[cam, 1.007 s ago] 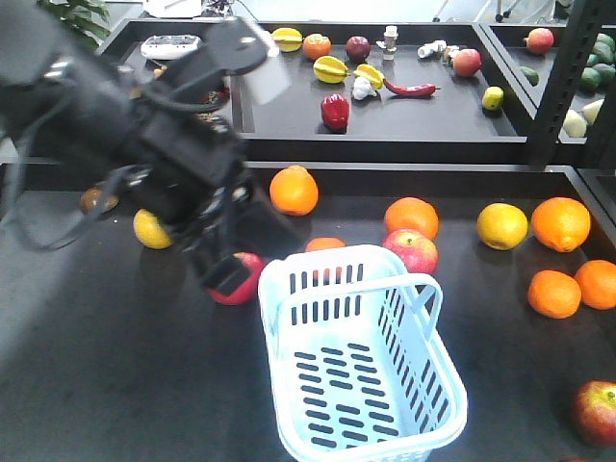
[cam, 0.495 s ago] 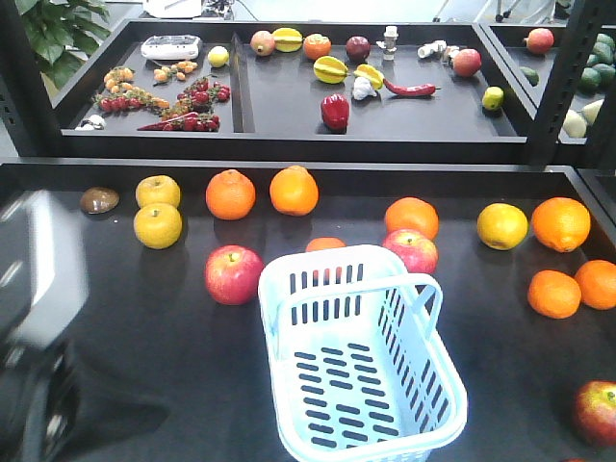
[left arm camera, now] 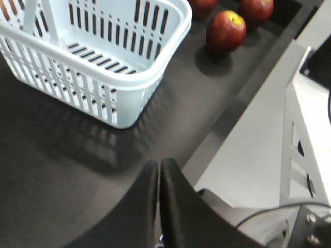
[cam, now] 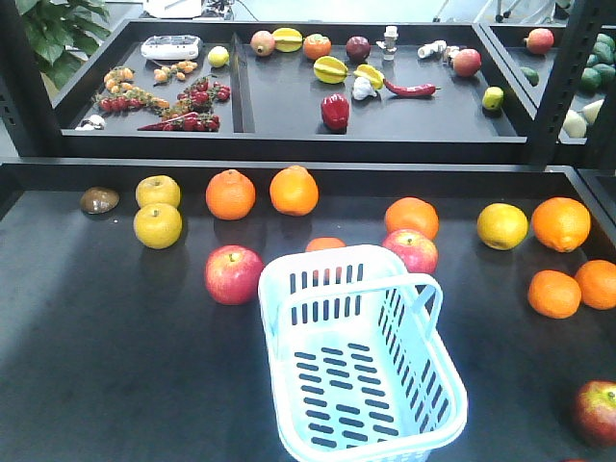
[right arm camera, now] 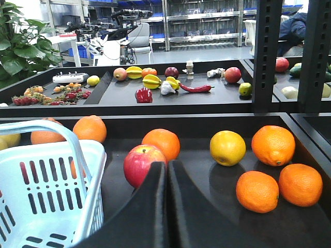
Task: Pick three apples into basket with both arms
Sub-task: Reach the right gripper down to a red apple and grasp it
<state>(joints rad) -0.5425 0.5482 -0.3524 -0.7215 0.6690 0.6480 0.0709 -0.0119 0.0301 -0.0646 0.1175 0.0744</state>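
Note:
The pale blue basket [cam: 327,258] stands empty on the black table. One red apple [cam: 233,274] lies just left of it, a second [cam: 411,250] touches its far right corner, and a third [cam: 597,411] sits at the front right edge. No arm shows in the front view. In the left wrist view my left gripper [left arm camera: 159,165] is shut on nothing, low over the table edge, with the basket [left arm camera: 77,61] ahead and an apple [left arm camera: 226,31] beyond. My right gripper [right arm camera: 166,165] is shut and empty, just in front of an apple [right arm camera: 142,163], with the basket [right arm camera: 95,175] to its left.
Oranges [cam: 294,190] and yellow fruits [cam: 501,225] are scattered across the table behind and right of the basket. A raised back shelf [cam: 289,115] holds mixed fruit and vegetables. A black post [cam: 563,67] stands at the right. The table's front edge [left arm camera: 243,108] lies close to the left gripper.
The left arm, which hung over the left apple a second ago, has pulled back and left the front view. That apple stays on the table.

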